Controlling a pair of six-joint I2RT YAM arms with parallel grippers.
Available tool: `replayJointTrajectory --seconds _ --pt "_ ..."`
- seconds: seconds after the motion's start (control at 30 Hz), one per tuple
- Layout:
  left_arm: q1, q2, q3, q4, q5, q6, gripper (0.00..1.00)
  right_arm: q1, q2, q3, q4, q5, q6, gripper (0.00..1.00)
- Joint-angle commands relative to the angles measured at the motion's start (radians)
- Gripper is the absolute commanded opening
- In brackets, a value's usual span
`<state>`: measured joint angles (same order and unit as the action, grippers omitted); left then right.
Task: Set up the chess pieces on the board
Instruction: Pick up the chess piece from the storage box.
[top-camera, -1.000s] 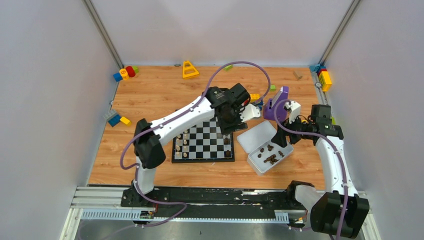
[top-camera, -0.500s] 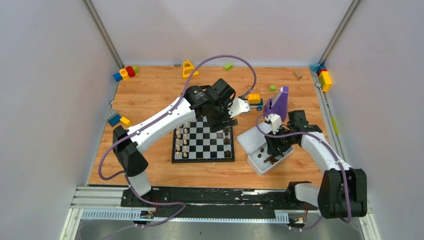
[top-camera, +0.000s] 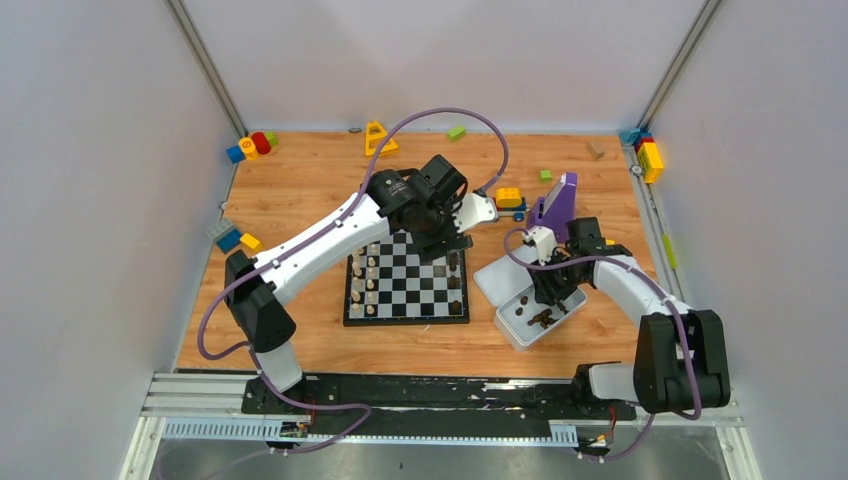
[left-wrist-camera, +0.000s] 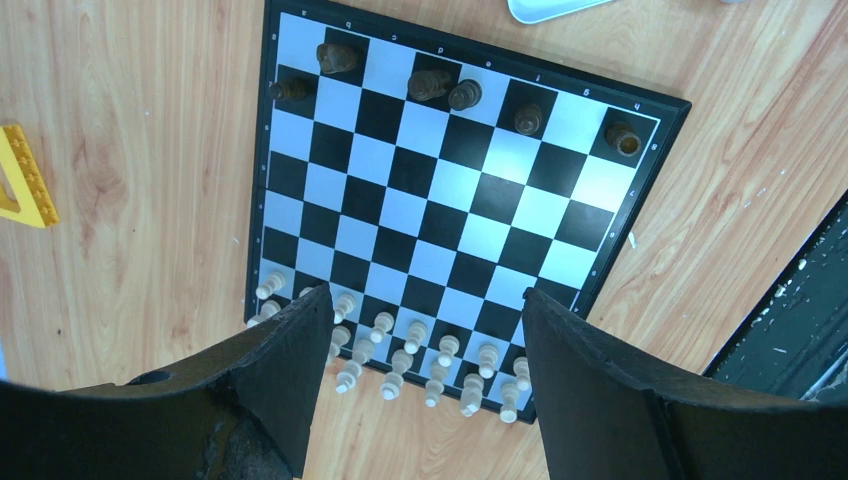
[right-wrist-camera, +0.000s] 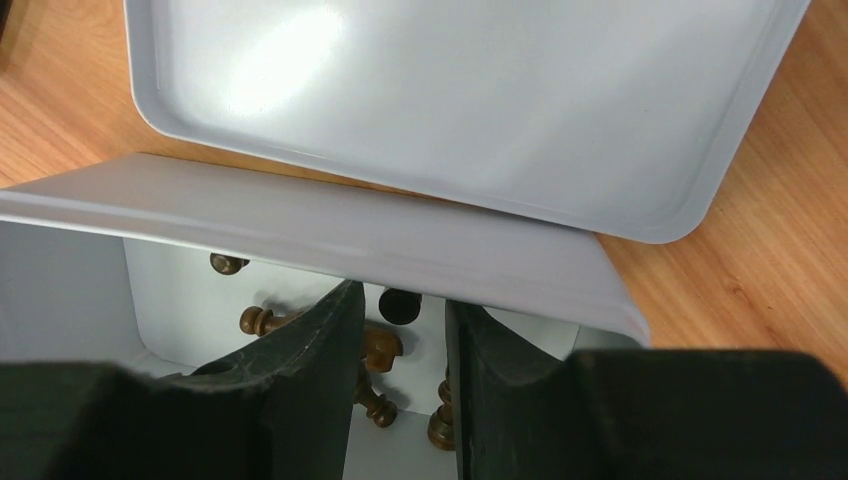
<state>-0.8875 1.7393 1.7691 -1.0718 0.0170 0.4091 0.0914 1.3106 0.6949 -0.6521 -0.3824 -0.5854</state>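
Checkered board (top-camera: 410, 290), partly set, mid-frame.
Cream chess pieces (top-camera: 364, 288) are ranged in two rows at its left edge; dark pieces (top-camera: 454, 283) are dotted along its right.

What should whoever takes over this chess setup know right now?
Left tool: open, empty, above the board.
Right tool: down in the white box, jaws narrow, one dark piece showing in the gap; grip unclear.
Done: pale pieces stand in two rows on one side; six placed dark pieces sit on the opposite side.
Left: several loose dark pieces lie in the box; move them over and line up the dark side.
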Motion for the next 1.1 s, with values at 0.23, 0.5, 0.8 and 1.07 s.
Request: replayJointTrajectory --seconds 0.23,0.5,0.8,1.07 --pt "0.010 -0.053 -0.017 0.027 0.000 0.014 0.77 0.009 0.020 0.049 0.062 -0.012 -0.003 0.24" --pt "0.019 -0.070 -0.033 0.036 -0.006 0.012 0.77 0.009 -0.067 0.093 -0.045 -0.013 -0.018 0.15" --pt "0.053 -0.130 -0.058 0.050 -0.008 0.011 0.77 0.010 -0.119 0.210 -0.251 -0.074 -0.040 0.15" --pt "0.146 -0.220 -0.111 0.086 0.024 -0.019 0.80 0.094 -0.111 0.374 -0.278 -0.214 0.062 0.14"
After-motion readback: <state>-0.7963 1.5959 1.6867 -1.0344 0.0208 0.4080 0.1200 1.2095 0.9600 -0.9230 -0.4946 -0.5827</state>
